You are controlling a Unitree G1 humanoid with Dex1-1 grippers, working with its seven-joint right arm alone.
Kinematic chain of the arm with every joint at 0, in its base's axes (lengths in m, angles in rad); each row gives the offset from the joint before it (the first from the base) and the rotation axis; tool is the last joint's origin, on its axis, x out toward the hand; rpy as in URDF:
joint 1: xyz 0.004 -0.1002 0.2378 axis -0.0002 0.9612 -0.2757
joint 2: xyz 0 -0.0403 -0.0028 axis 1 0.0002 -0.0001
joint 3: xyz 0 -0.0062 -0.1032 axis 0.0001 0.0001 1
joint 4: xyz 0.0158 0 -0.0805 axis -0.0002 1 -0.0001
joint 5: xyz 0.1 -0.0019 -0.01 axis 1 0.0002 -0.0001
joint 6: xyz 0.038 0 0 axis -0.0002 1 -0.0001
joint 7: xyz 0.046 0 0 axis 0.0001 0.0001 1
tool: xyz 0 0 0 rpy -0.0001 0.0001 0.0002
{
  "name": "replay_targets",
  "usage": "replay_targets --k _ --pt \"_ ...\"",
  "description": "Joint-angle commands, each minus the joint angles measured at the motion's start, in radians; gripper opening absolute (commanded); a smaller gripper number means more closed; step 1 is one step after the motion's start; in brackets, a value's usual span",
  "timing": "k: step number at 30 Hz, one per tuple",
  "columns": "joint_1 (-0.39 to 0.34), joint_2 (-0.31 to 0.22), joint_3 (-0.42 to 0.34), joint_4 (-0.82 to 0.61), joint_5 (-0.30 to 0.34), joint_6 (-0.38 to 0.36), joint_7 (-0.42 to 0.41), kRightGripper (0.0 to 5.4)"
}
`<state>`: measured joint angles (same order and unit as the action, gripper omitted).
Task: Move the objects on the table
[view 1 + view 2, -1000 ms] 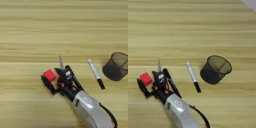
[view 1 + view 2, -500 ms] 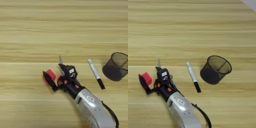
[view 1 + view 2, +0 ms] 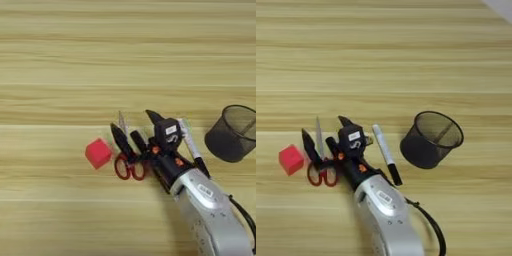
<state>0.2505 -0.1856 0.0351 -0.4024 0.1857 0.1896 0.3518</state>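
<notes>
While the end effector point(image 3: 134, 129) gapes over scissors point(image 3: 127, 160), the red cube point(image 3: 98, 153) sits beside.

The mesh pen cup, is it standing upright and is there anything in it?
Upright. The black mesh pen cup stands on its base with its open rim facing up, and nothing sticks out of it. Its floor is not clearly visible.

Cube point(image 3: 98, 153) left of scissors point(image 3: 127, 161); marker point(image 3: 386, 154) between scissors, cup point(image 3: 430, 139).

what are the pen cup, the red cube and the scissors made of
Pen cup: black wire mesh, likely metal; the table shows through its wall. Red cube: matte, uniform red, maybe foam or plastic, can't tell. Scissors: pale metallic blades, red loop handles that look like plastic.
</notes>
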Motion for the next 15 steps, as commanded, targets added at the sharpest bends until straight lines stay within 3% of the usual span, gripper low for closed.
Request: replay_targets --k 1,15 --pt "-0.033 -0.021 -0.033 -0.062 0.002 -0.010 -0.014 5.37" --pt "0.003 -0.064 -0.105 -0.062 -0.008 -0.001 -0.001 5.37"
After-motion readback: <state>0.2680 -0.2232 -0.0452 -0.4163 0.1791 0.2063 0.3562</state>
